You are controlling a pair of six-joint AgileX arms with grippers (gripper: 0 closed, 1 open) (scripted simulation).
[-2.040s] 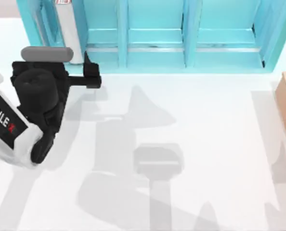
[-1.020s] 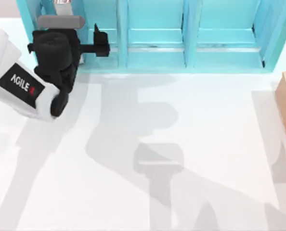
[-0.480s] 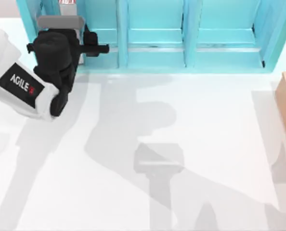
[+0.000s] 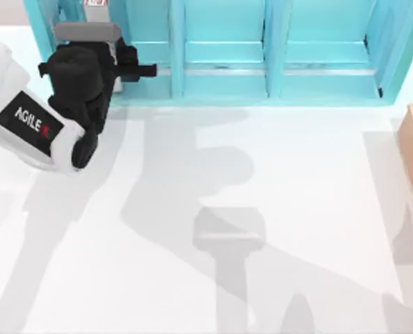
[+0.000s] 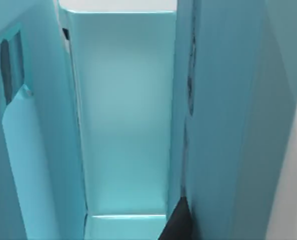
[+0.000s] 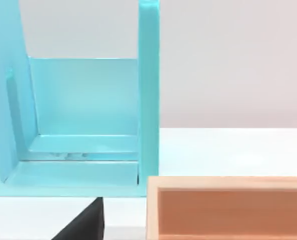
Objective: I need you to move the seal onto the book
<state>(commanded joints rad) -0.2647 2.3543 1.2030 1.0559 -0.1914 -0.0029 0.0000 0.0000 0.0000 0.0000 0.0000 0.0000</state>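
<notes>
Left gripper (image 4: 126, 67) was set inside the far-left compartment of the light-blue compartmented shelf (image 4: 276, 83) at the worktop's back edge, likely to reach the thick teal-blue, white-edged book (image 4: 95, 3) glimpsed there. Whether its grasp was closed could not be told. The small red-knobbed seal could not be located. The right gripper (image 6: 86, 225) was parked by the tan wooden box (image 6: 228, 210), its grip equally unclear.

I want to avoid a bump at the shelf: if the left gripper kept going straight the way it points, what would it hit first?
Probably the back wall of the light-blue shelf, inside its leftmost compartment. The left gripper points into it, between the side walls; depth is unclear.
</notes>
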